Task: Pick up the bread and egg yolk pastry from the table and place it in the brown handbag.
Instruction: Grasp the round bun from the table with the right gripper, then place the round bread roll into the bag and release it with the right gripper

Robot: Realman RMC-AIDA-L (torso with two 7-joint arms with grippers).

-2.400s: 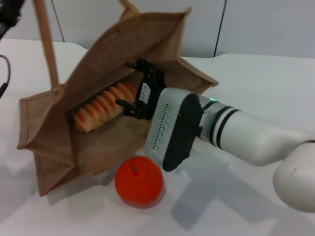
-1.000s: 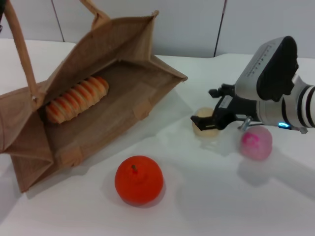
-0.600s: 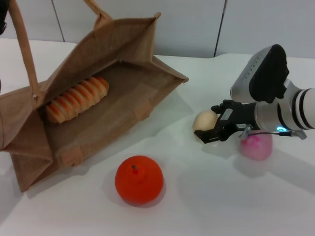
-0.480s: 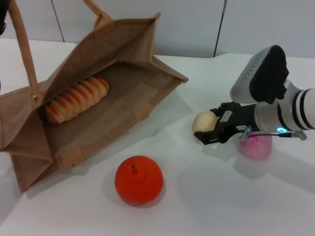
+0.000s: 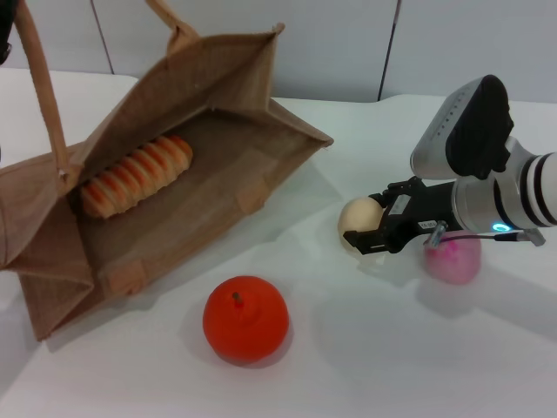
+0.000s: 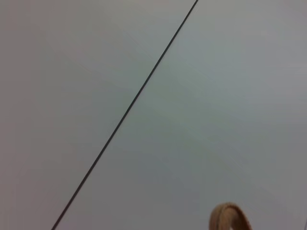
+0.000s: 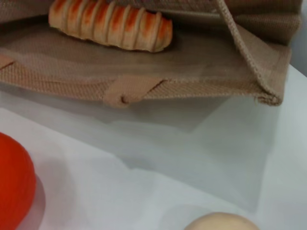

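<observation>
Beside the pink ball (image 5: pixel 453 258), my right gripper (image 5: pixel 369 227) has closed in around the egg yolk pastry (image 5: pixel 359 219); bread (image 5: pixel 137 175) already lies in the brown handbag (image 5: pixel 222 96).

A white counter (image 5: pixel 365 366) fills the foreground, smooth and matte, with soft grey shadows pooling on it under even, diffuse light. Behind it stands a pale grey panelled wall (image 5: pixel 331 43), split by thin dark vertical seams, and the left wrist view shows one seam running diagonally.
</observation>
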